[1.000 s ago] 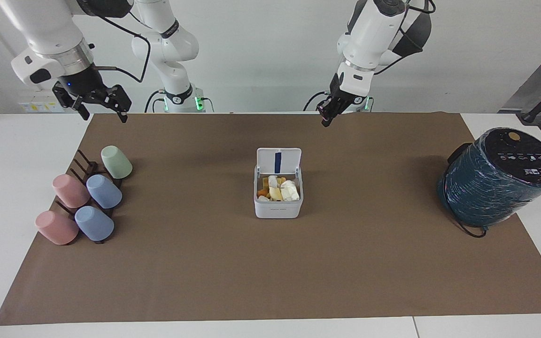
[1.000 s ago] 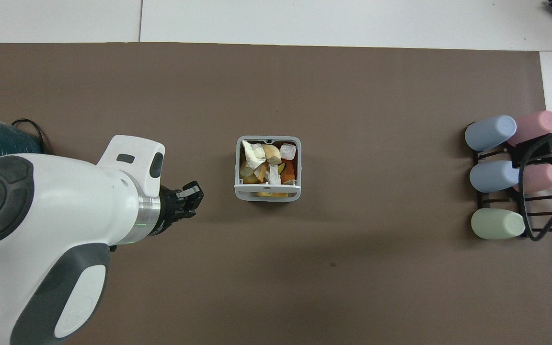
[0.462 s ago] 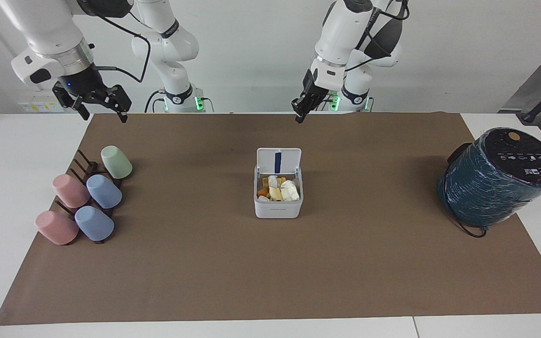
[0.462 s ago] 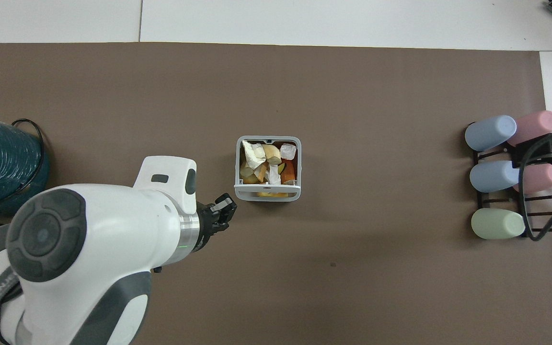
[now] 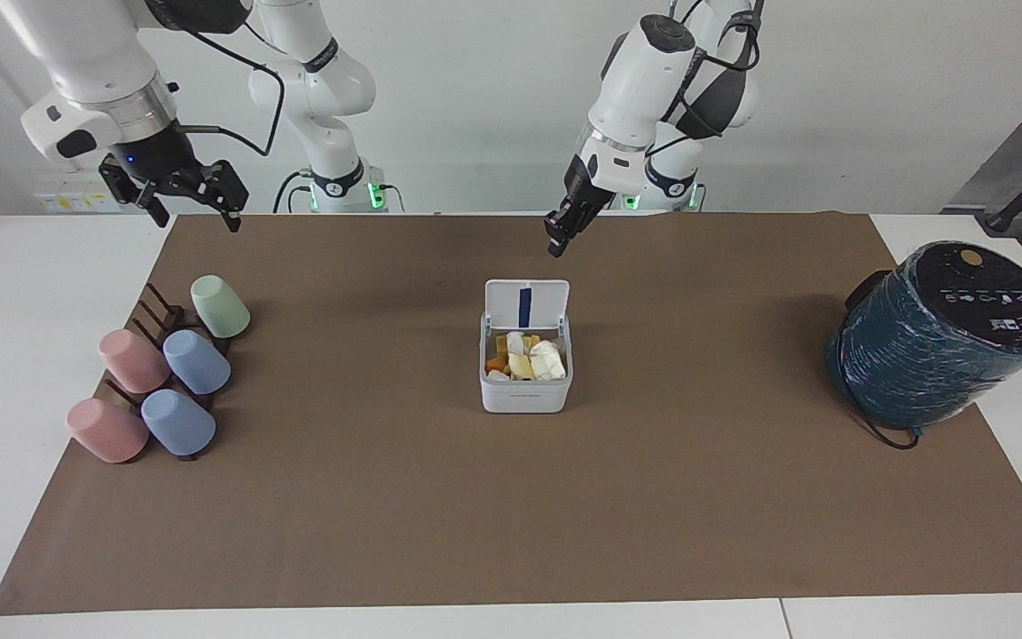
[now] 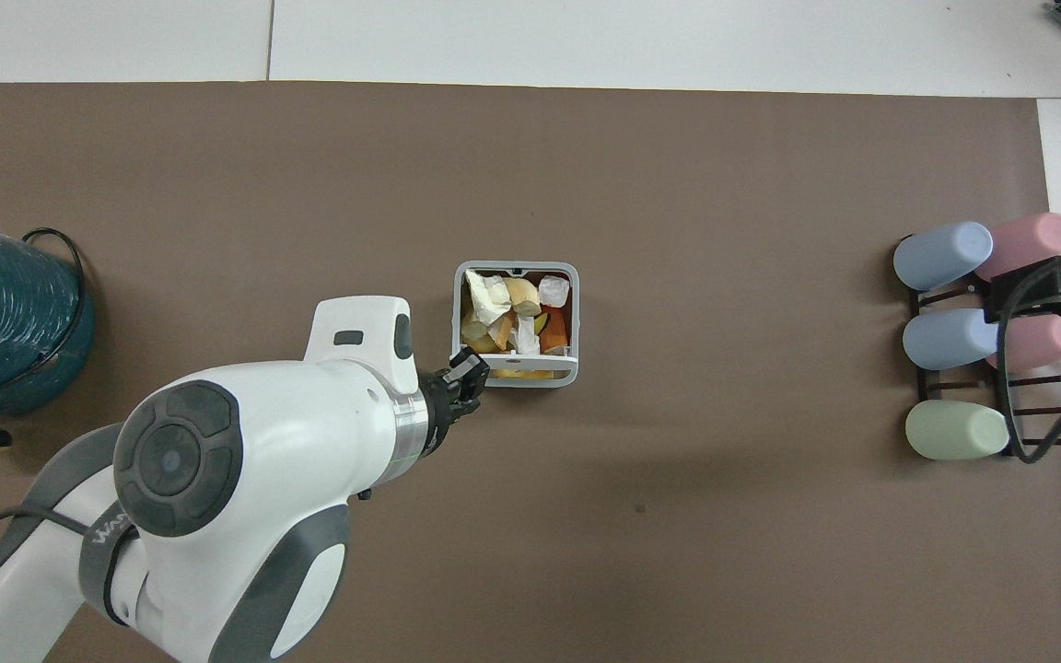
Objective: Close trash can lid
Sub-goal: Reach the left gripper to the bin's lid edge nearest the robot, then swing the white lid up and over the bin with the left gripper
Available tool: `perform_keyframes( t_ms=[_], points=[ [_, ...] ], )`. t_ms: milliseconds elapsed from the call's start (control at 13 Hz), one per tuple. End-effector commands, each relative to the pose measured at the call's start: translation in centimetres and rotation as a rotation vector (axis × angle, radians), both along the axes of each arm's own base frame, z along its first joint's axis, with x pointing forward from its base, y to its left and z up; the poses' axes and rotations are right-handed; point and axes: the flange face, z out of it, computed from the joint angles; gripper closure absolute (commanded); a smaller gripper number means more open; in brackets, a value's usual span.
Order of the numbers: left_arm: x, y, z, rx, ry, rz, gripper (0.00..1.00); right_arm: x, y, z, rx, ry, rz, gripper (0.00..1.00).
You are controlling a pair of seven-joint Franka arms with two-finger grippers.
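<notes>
While the lid [image 5: 526,304] stands open, the left claw is nearly closed.

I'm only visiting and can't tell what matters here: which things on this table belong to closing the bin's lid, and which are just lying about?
Part of the job:
- trash can, full of scraps
- lid, standing open
- left gripper, in the air above the lid
- right gripper, waiting over the table's edge

Just lying about:
- cups on a dark rack
- teal appliance
</notes>
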Motion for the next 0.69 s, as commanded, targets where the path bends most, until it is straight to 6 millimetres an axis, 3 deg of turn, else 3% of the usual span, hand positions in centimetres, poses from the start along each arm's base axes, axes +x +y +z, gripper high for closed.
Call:
perform_keyframes(
  t_ms=[0,231,615],
  points=[
    [0.7,-0.7,-1.8,-0.036,0.002,0.034,1.00,-0.5,-0.1,0.2,0.012,0.003,0.007,0.00],
    [1.1,-2.9,-3.9,-0.084,-0.004,0.062,1.00,-0.5,-0.1,0.2,0.012,0.003,0.007,0.00],
    [2.8,-2.8,-5.0,-0.105,-0.035,0.102,1.00,-0.5,-0.1,0.2,0.012,0.003,0.007,0.00]
  ],
)
